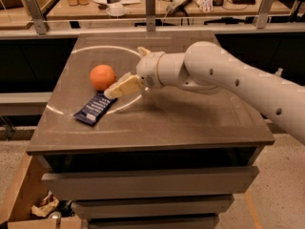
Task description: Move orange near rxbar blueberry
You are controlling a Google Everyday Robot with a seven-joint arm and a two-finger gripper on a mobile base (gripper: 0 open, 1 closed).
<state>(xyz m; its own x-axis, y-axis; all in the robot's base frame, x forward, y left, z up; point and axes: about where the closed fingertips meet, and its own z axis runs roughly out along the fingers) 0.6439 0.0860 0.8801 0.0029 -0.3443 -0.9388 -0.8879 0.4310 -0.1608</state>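
The orange [102,77] sits on the dark table [190,123] at its left side. The rxbar blueberry [95,109], in a navy wrapper, lies flat just in front of the orange, with no gap showing. My gripper [124,72] is just right of the orange, open and empty. One pale finger [123,86] reaches down-left over the bar's far end; the other finger [142,51] points toward the back. Neither finger touches the orange.
My white arm [228,78] stretches across the table from the right. A rail with posts [150,6] runs behind the table, with a cluttered bench beyond. Drawers [147,180] are below the tabletop. An open box [28,209] stands on the floor at the lower left.
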